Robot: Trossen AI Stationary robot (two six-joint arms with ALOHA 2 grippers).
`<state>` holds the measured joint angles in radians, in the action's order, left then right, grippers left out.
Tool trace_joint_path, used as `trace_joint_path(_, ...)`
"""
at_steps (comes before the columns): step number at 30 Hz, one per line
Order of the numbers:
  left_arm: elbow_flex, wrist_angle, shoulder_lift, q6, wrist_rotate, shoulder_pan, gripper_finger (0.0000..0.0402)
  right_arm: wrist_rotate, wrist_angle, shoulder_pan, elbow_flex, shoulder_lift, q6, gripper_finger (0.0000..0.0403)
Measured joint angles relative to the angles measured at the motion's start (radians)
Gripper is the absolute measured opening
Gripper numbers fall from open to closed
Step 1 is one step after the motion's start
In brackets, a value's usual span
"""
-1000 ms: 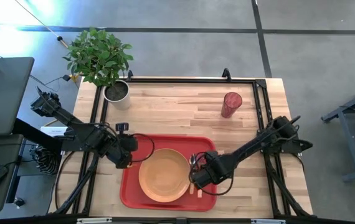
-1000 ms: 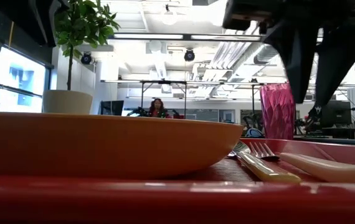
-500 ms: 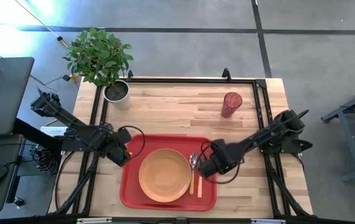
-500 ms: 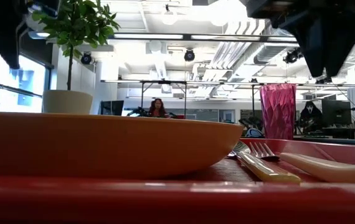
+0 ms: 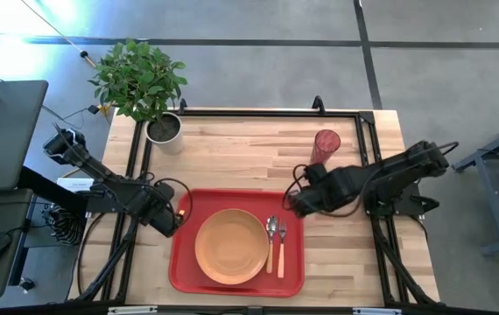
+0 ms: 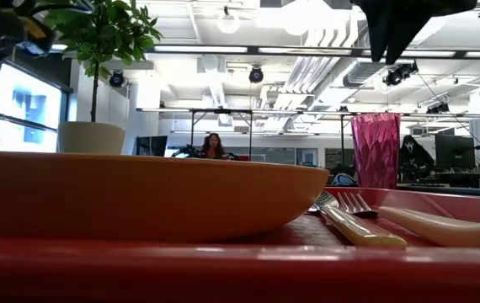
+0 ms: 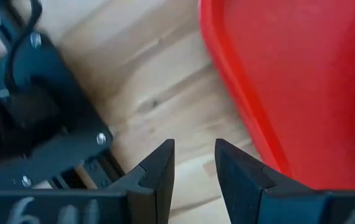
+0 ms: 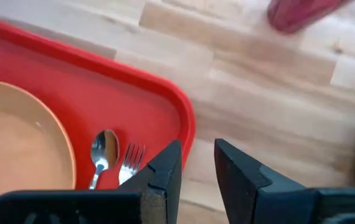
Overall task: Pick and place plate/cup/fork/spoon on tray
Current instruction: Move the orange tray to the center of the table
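The red tray (image 5: 184, 262) lies at the table's near middle. On it rest the orange plate (image 5: 230, 246) and, on the strip to the plate's right, the spoon (image 5: 270, 238) and the fork (image 5: 281, 245), side by side, heads toward the far edge. The dark red cup (image 5: 325, 147) stands upright on the wood at the far right. My right gripper (image 5: 295, 204) hovers over the tray's far right corner, between fork and cup, part open and empty. My left gripper (image 5: 174, 220) is at the tray's left edge, part open and empty.
A potted plant (image 5: 164, 128) stands at the table's far left corner. A black frame rail (image 5: 258, 112) runs round the table top. Bare wood lies between the tray and the far edge. In the low view a person (image 6: 213, 145) shows far off in the room.
My right gripper has drawn back from the fork's handle on the tray, going up and toward the far right, nearer the cup. The fork stays lying beside the spoon. My left gripper has gone toward the table's left edge, off the tray.
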<state>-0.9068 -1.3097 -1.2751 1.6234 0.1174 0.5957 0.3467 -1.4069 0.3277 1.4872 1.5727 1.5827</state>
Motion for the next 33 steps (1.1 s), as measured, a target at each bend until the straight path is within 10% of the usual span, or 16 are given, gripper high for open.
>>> trace_joint_path(33,0.225,0.483,-0.065,0.591,-0.139,0.156,0.0104,0.020,-0.034,-0.214,0.000,-0.055,-0.563,0.0085)
